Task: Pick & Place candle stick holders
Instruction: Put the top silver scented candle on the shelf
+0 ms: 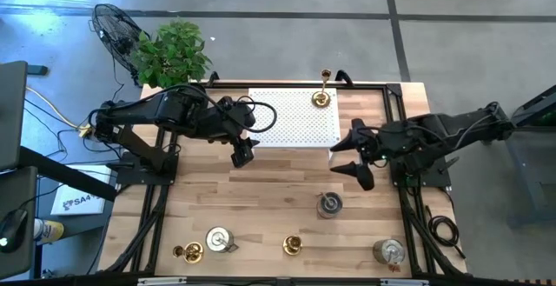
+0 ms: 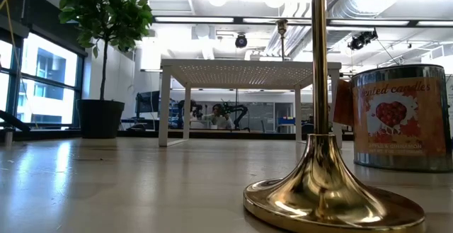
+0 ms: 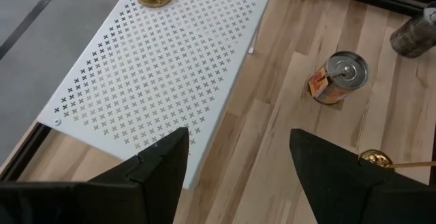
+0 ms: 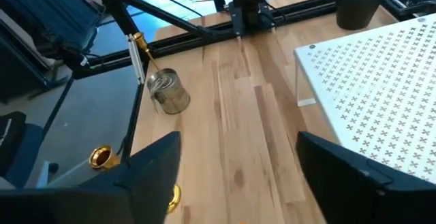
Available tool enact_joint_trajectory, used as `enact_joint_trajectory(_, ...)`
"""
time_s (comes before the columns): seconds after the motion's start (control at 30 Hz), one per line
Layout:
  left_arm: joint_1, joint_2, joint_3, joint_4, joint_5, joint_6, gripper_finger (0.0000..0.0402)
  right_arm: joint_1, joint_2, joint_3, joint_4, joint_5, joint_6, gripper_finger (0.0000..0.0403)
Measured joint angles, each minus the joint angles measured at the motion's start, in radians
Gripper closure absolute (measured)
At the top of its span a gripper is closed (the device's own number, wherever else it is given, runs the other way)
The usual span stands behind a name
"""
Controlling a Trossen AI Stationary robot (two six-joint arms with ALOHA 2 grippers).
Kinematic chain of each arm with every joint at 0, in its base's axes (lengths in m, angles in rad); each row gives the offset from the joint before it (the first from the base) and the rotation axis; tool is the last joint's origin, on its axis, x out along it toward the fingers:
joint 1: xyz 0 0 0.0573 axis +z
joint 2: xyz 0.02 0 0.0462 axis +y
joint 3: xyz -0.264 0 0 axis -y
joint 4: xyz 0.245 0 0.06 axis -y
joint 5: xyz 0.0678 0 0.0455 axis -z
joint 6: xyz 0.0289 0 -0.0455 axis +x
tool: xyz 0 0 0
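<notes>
Right gripper (image 1: 347,158) released and empty just off the white rack's (image 1: 287,125) right corner, left gripper (image 1: 243,149) also spread empty at its front-left edge, one brass stick (image 1: 322,96) on the rack, two other holders along the near table (image 1: 261,208) edge.

— Where are the gold sticks?
— One gold stick (image 1: 322,92) stands upright on the white perforated stand (image 1: 295,116); two gold sticks (image 1: 293,245) and three silver cylinders (image 1: 329,204) sit along the counter's near side.
</notes>
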Motion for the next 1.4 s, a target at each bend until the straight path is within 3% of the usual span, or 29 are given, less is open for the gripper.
enact_joint_trajectory(0.17, 0.0, 0.0, 0.0, 0.0, 0.0, 0.0, 0.0151, 0.0, 0.0, 0.0, 0.025, 0.0, -0.016, 0.0021)
enact_joint_trajectory(0.23, 0.0, 0.0, 0.0, 0.0, 0.0, 0.0, 0.0151, 0.0, 0.0, 0.0, 0.027, 0.0, -0.017, 0.0009)
enact_joint_trajectory(0.8, 0.0, 0.0, 0.0, 0.0, 0.0, 0.0, 0.0151, 0.0, 0.0, 0.0, 0.034, 0.012, 0.027, 0.0003)
enact_joint_trajectory(1.03, 0.0, 0.0, 0.0, 0.0, 0.0, 0.0, 0.0151, 0.01, 0.0, 0.0, -0.005, -0.102, 0.035, 0.0004)
enact_joint_trajectory(1.4, 0.0, 0.0, 0.0, 0.0, 0.0, 0.0, 0.0151, 0.137, 0.005, 0.0, -0.177, -0.083, -0.134, 0.0004)
